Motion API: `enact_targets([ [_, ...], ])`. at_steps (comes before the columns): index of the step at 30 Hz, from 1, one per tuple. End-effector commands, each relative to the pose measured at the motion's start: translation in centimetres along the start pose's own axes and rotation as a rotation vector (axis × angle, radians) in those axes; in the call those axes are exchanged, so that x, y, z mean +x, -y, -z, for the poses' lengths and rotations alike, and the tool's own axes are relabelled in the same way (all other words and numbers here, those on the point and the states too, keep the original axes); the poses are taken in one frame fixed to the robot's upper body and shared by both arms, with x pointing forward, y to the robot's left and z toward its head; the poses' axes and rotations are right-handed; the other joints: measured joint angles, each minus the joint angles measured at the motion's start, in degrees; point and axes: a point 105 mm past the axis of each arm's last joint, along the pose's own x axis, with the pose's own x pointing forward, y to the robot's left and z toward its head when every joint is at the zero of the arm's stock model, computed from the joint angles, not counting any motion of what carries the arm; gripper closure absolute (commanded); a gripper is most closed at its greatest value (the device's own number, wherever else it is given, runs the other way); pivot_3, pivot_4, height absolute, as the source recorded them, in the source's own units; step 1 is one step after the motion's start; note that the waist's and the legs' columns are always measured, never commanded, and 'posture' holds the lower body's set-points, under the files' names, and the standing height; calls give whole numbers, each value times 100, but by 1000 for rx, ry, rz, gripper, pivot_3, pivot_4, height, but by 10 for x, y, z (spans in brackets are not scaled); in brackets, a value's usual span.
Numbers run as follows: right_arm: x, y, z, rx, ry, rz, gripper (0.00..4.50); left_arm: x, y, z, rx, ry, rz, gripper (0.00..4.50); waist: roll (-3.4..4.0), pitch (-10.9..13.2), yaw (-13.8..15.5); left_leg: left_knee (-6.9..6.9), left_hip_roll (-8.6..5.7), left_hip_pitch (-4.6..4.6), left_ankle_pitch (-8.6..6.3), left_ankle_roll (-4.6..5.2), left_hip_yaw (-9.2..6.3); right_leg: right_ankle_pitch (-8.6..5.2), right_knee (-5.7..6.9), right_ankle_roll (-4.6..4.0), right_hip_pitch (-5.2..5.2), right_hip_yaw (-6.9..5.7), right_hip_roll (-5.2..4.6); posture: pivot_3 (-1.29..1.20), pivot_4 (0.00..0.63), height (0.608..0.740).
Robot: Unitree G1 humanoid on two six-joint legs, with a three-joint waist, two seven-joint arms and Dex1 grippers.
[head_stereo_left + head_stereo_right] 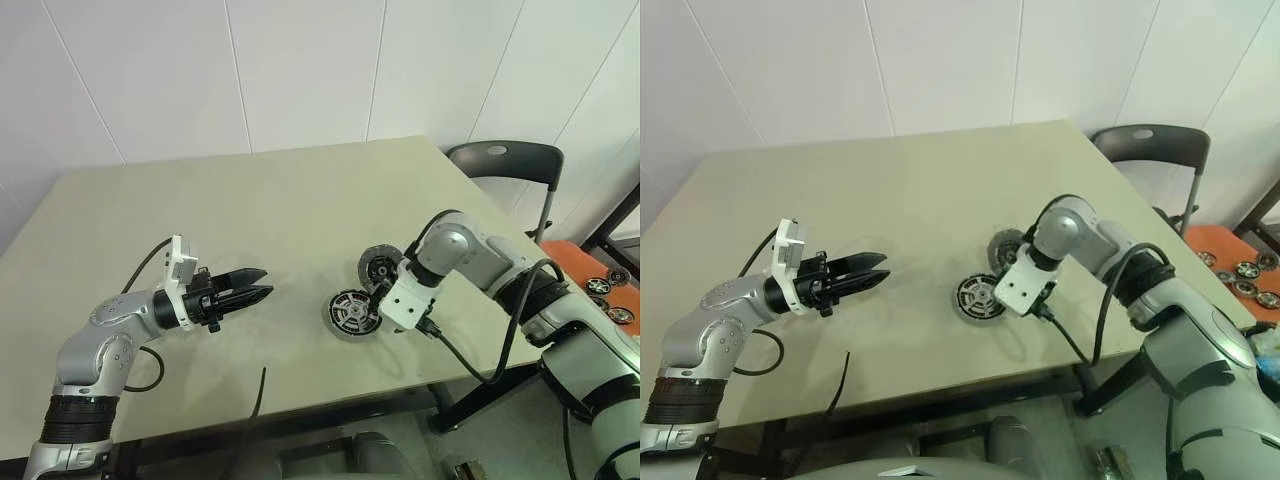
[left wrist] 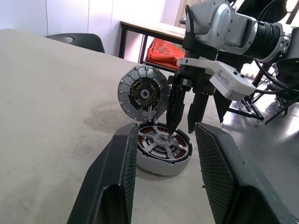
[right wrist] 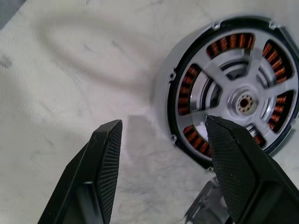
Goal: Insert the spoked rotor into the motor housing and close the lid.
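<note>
Item: silver spoked metal rotor (image 3: 243, 100), seated in the round copper-wound motor housing (image 2: 164, 153) on the beige table (image 1: 250, 220); grey-blue disc lid (image 2: 142, 93) stands upright at the housing's rim.

Right gripper (image 2: 186, 119): jaws apart, empty, one finger over the rotor. Left gripper (image 1: 250, 284): part open, empty, well apart.

Risk: that finger may catch a spoke and unseat the rotor, or the lid may close askew.

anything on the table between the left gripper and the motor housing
Nothing: bare table lies between the left gripper and the motor housing, as the left eye view shows.

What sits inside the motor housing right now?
The spoked rotor lies inside the motor housing, copper windings showing between its spokes. The lid stands open behind it. Anything beneath the rotor is covered.
</note>
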Motion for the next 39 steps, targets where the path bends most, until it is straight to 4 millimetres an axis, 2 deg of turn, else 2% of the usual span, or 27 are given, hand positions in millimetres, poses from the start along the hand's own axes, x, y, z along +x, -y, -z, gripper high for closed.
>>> enact_targets([
  [1, 6, -7, 6, -1, -5, -7, 1570, 0, 4, -9, 31, 13, 16, 2412, -1, 0, -4, 0, 0, 1, 0, 0, 0, 0, 0, 0, 1, 0, 0, 0, 0, 740],
  [16, 12, -11, 12, -36, -2, 11, 1570, 2, 3, -9, 28, 16, 19, 2412, -10, -6, -9, 4, 1, 6, 0, 0, -2, 2, 1, -4, 7, 3, 0, 0, 0, 740],
  [19, 12, -3, 11, -43, 5, 41, 2171, 2, 2, -9, 30, 18, 16, 2412, -12, -7, -14, 4, 1, 10, 0, 0, -2, 1, 1, -4, 12, 5, 1, 0, 0, 740],
  [23, 11, 5, 11, -66, -7, 59, 3474, 2, 1, -10, 32, 21, 14, 2412, -13, -8, -11, 4, 2, 15, 1, 0, -2, 1, 4, -4, 15, 9, 3, 0, 0, 740],
  [31, 3, 26, -2, -121, -5, 85, 3474, 4, -1, -11, 38, 28, 10, 2412, -20, -10, -32, 4, 3, 19, 1, 0, -3, 1, 8, -5, 12, 17, 7, 0, 0, 740],
  [36, -4, 36, -17, -154, 13, 80, 4417, 4, -2, -11, 42, 33, 8, 2412, -17, -7, -34, 3, 6, 16, 1, 0, -3, 2, 16, -5, 0, 17, 13, 0, 0, 740],
  [39, -6, 39, -24, -157, 10, 78, 4419, 5, -2, -11, 43, 35, 8, 2412, -10, -2, -7, 3, 6, 1, 1, 0, -6, 5, 20, -7, -16, 15, 10, 0, 0, 740],
])
